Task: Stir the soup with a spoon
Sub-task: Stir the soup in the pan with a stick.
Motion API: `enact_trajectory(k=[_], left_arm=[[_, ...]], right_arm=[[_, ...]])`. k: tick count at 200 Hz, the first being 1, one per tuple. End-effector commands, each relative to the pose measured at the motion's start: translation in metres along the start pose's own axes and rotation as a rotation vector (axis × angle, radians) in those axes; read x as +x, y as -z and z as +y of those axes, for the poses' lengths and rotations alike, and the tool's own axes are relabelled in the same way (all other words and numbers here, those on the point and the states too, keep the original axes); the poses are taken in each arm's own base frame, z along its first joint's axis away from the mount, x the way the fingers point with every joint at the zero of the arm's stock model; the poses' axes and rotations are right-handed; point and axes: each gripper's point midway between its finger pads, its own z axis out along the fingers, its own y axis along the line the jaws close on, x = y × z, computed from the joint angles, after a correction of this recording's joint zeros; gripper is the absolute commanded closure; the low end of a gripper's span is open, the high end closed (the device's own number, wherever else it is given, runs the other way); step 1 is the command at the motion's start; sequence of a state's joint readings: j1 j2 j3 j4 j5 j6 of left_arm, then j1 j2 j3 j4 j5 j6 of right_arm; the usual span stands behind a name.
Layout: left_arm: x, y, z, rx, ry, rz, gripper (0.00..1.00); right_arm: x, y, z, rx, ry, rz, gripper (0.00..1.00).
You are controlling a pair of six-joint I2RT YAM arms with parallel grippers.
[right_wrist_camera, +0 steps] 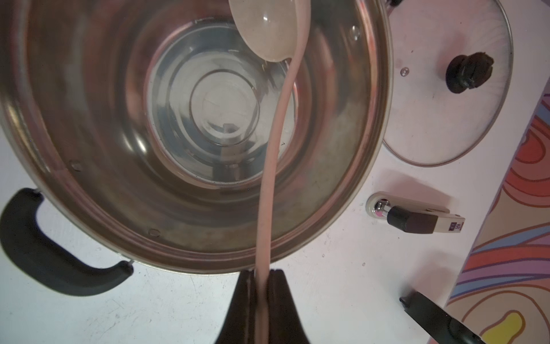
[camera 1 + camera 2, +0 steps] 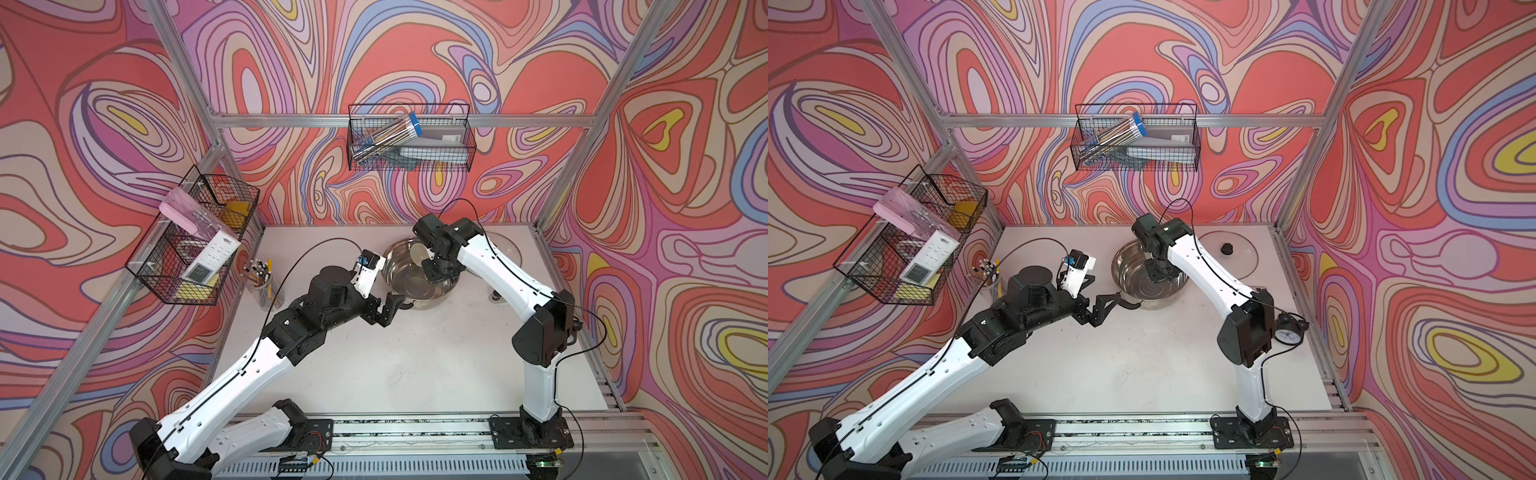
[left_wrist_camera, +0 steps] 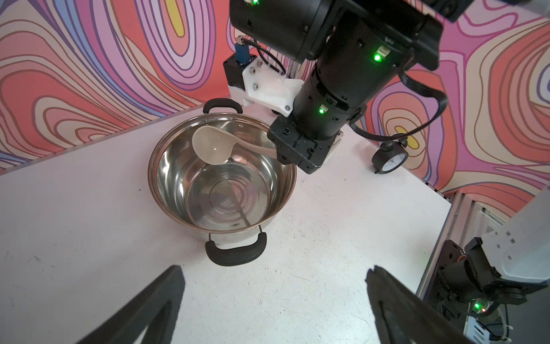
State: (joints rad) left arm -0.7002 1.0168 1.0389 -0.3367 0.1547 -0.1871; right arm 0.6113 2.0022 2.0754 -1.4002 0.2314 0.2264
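The left arm (image 2: 249,365) stretched low from the table's (image 2: 415,374) near edge toward its middle, with the left gripper (image 3: 273,269) level and its jaws spread wide. The right arm (image 2: 498,270) arched up by the right edge, its wrist bent down and the right gripper (image 1: 262,272) clamped on the spoon (image 1: 265,32) handle.

The pot (image 3: 166,178) is polished, mirror-bright steel with matt black handles (image 3: 235,254), the spoon (image 3: 208,147) is smooth, slightly glossy cream plastic, the lid (image 1: 431,125) is clear glass, and the white table (image 3: 74,238) looks matt and scuffed.
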Motion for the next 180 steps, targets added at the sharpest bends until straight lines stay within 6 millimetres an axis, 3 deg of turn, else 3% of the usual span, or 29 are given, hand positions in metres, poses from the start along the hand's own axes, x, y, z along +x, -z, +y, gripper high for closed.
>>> enact_trajectory(k=[1, 31, 91, 140, 180], left_arm=[[-0.008, 0.006, -0.004, 0.011, -0.010, -0.028, 0.01], [-0.006, 0.005, -0.004, 0.012, -0.010, -0.024, 0.01], [-0.004, 0.003, -0.004, 0.013, -0.010, -0.021, 0.01], [-0.005, 0.000, -0.004, 0.018, -0.012, -0.025, 0.01], [-0.004, -0.002, -0.005, 0.023, -0.003, -0.024, 0.01]], right_arm=[[-0.003, 0.004, 0.027, -0.048, 0.058, -0.011, 1.00], [0.007, 0.010, 0.043, -0.070, 0.089, -0.006, 1.00], [0.044, 0.028, 0.051, -0.154, 0.112, 0.038, 1.00], [0.079, 0.028, 0.026, -0.061, 0.140, 0.107, 1.00], [0.076, 0.021, -0.002, 0.069, 0.095, 0.101, 1.00]])
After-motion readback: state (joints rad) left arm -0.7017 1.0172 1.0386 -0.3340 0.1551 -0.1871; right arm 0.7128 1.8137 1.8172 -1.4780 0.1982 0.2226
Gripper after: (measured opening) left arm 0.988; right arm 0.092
